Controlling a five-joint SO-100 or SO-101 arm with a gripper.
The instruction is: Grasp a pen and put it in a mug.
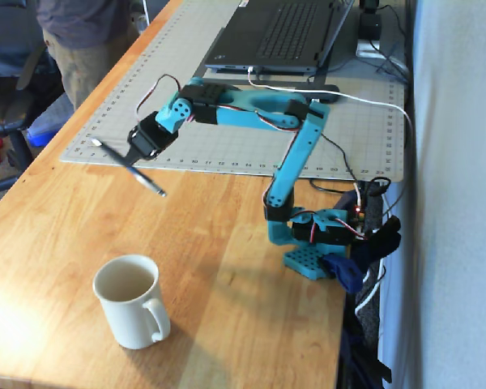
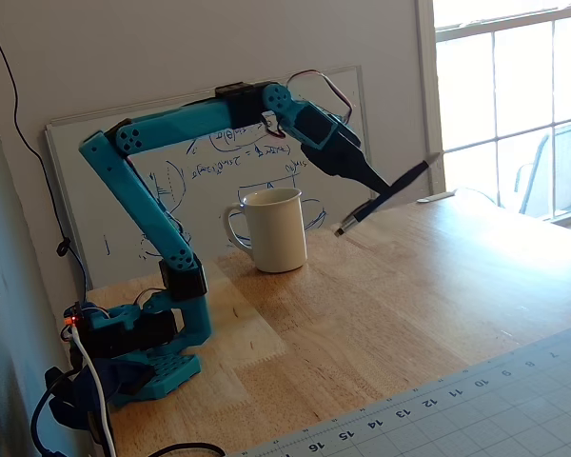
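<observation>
In a fixed view, the plain cream-white ceramic mug [image 1: 130,300] is seen upright on the wooden worktop [image 1: 227,324], handle turned right; further back and well above it, the thin dark pen with silvery tip [image 1: 134,170] is held aloft, tilted, apparently clamped mid-shaft in the black jaws of the blue arm's gripper [image 1: 128,154].

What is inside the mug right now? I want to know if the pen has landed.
The mug looks empty: only its pale inner wall shows, though the bottom is hidden. The pen is in the gripper, above the table.
</observation>
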